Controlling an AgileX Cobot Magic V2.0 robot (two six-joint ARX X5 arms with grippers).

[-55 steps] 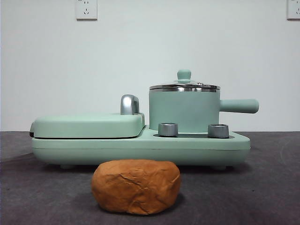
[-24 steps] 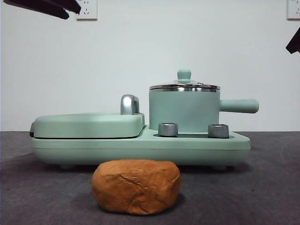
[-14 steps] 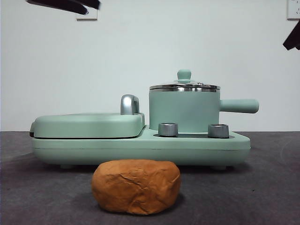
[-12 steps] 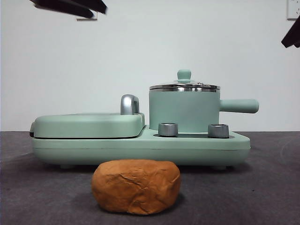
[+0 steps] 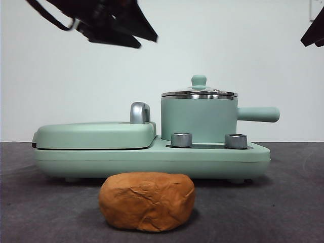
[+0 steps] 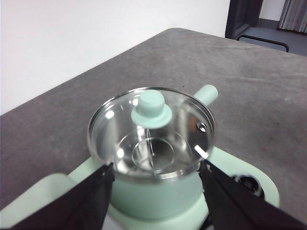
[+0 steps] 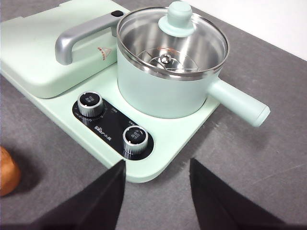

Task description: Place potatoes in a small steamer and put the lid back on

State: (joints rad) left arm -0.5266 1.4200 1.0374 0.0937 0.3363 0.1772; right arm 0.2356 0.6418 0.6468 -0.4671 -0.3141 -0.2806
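The orange-brown potato lies on the dark table in front of the cooker; its edge also shows in the right wrist view. The mint-green steamer pot stands on the cooker's right side, handle pointing right. The glass lid with its green knob sits on the pot. My left gripper hangs high, left of the pot; in its wrist view it is open and empty, above the lid. My right gripper waits at the top right, open and empty, apart from the pot.
The flat mint-green grill plate with its cover and chrome handle takes up the cooker's left half. Two steel knobs stand on the base in front of the pot. A white wall is behind.
My left arm has come in from the top left corner, moving right and lower toward the pot. The right gripper has moved a little sideways and down, and opened. Potato, pot and lid have not moved.
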